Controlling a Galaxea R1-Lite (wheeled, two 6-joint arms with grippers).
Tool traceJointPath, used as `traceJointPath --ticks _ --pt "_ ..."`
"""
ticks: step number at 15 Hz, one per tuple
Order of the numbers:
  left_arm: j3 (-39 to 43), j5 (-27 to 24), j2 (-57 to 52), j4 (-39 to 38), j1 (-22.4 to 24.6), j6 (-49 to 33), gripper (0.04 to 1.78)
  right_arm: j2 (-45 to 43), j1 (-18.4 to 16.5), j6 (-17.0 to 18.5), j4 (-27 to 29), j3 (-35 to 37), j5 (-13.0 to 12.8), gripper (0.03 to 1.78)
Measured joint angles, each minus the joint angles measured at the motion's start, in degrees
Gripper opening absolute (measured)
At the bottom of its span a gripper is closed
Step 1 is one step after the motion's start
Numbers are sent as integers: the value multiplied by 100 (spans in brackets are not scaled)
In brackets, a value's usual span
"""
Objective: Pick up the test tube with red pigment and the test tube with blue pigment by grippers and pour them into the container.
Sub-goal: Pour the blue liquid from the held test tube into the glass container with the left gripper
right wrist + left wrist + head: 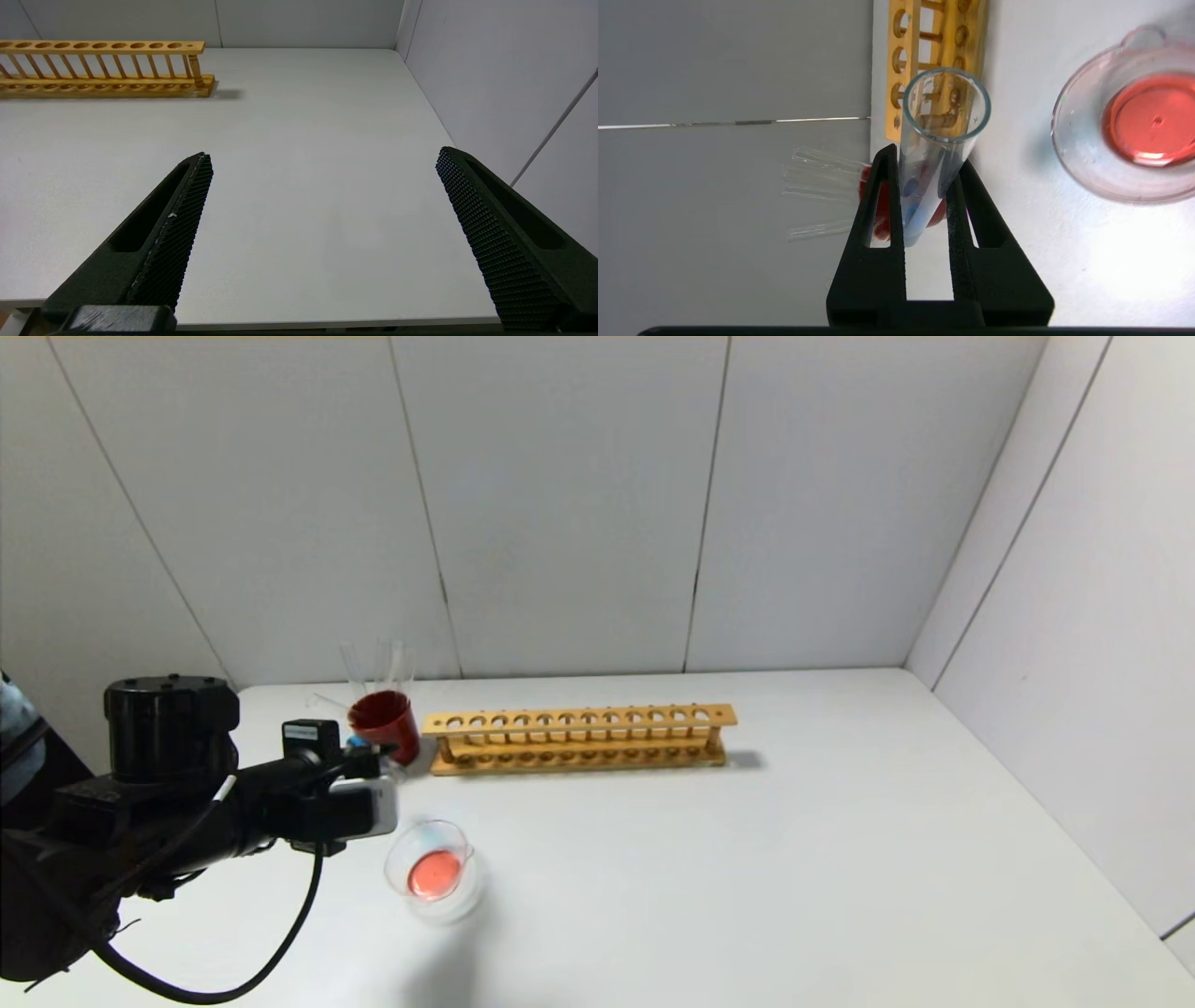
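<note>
2 black fingers (pixel 882 196) of the left gripper (pixel 920 186) clamp the test tube with blue pigment (pixel 931 149) near the container (pixel 431 870), which holds red liquid. The right gripper (pixel 322 172) hangs wide apart over the table (pixel 303 140), touching nothing.

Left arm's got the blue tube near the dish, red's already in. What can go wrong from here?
1. The left gripper holds the test tube with blue pigment high, near its open end; the long liquid end sticks out, so it may pivot or slip when tipped.
2. The tube mouth is not over the container but off to one side; tipping now would likely spill onto the table.
3. The dark red cup of clear tubes and the wooden rack stand close; a swing could knock them.
</note>
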Motion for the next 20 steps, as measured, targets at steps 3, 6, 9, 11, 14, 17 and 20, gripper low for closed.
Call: traceJointPath --ticks 3,6,9,11,14,17,20 --pt "2 -2 55 5 207 573 31 0 0 0 0 0 0 175" --pt "2 -6 165 -15 395 1080 31 0 0 0 2 0 0 175" --pt "-6 -4 344 -21 425 1133 31 0 2 1 0 0 0 175" --pt "-22 20 449 -28 428 1228 31 0 -2 1 2 0 2 175" --pt "-50 195 586 -34 425 1359 31 0 0 1 2 0 2 175" --pt "-69 336 674 -34 389 1387 31 0 2 4 0 0 2 175" --pt "-69 325 708 -34 238 1390 31 0 -2 1 2 0 0 175"
